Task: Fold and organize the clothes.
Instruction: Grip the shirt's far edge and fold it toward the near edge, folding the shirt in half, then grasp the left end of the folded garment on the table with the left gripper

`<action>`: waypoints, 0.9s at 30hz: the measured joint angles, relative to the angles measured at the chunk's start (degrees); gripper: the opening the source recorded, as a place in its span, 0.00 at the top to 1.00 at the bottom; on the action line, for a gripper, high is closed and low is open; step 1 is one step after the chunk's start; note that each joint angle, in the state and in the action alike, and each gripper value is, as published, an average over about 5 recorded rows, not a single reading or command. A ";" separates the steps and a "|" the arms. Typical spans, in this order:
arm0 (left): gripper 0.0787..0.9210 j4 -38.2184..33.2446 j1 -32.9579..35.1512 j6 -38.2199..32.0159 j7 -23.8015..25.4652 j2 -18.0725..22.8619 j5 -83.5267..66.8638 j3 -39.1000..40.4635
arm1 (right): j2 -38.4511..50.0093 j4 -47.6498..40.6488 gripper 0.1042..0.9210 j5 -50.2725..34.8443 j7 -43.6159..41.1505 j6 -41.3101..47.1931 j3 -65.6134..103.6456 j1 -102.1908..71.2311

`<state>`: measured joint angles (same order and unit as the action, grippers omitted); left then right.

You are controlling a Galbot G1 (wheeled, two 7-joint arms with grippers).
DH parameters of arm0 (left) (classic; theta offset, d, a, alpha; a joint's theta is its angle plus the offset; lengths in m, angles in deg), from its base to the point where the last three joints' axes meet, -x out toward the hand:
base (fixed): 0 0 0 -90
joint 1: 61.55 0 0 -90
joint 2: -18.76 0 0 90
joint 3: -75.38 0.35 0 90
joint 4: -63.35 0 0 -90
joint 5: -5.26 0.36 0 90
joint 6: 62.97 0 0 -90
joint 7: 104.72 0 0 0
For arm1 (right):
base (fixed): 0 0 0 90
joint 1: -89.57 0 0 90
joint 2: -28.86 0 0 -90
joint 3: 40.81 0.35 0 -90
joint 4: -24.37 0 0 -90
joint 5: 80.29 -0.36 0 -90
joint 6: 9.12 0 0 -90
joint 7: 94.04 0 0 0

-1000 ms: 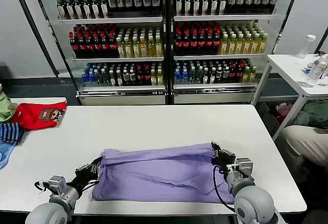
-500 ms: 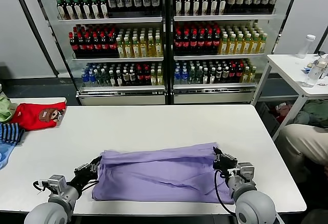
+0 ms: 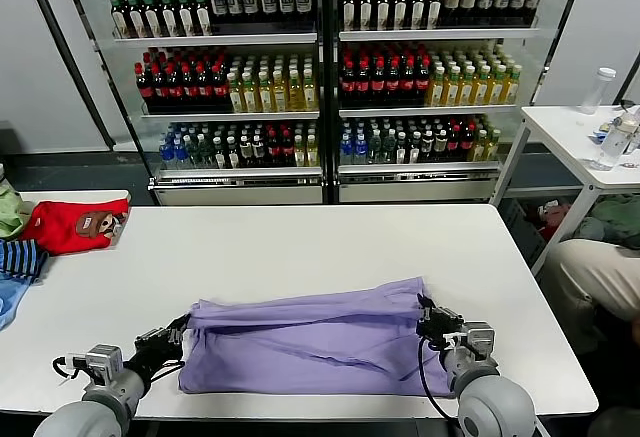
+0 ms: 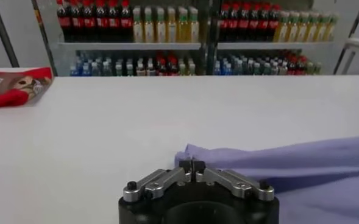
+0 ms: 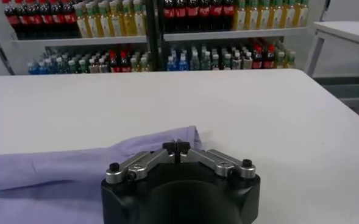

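Note:
The clothes are one lavender T-shirt (image 3: 310, 342), lying as a wide folded band near the front edge of the white table (image 3: 300, 242). My left gripper (image 3: 180, 328) is low at the shirt's left end, its jaws shut with the cloth's corner at their tips. My right gripper (image 3: 429, 313) is at the shirt's right end in the same way. In the left wrist view the gripper (image 4: 192, 163) touches the shirt corner (image 4: 277, 164). In the right wrist view the gripper (image 5: 178, 146) meets the shirt's edge (image 5: 63, 165).
A red garment with a brown patch (image 3: 75, 225) and a striped garment (image 3: 20, 257) lie at the table's far left. A glass-door cooler full of bottles (image 3: 320, 77) stands behind. A side table (image 3: 590, 132) and a seated person's leg (image 3: 600, 277) are on the right.
Both grippers have shifted only slightly, and the shirt's far edge has hardly moved. The shirt lies much as before.

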<state>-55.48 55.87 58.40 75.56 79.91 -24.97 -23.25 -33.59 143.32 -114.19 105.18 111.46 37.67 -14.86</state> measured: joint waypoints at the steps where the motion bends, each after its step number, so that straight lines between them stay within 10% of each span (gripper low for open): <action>1: 0.89 -0.28 0.19 0.15 -0.18 0.02 0.43 -0.05 | 0.02 0.17 0.89 0.04 -0.04 0.11 0.16 -0.15; 20: 0.25 -1.23 -0.16 -0.15 -8.65 4.69 1.17 2.63 | -0.83 7.23 0.22 2.97 -0.94 0.92 5.13 -6.59; 27: 0.12 -0.37 -1.18 0.56 -11.29 6.28 -1.27 3.96 | -0.97 8.42 0.12 3.64 -1.06 1.04 5.39 -7.72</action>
<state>-55.85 54.70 58.96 64.26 86.19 -26.24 -19.29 -34.55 151.74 -110.55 104.12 112.50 43.06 -22.58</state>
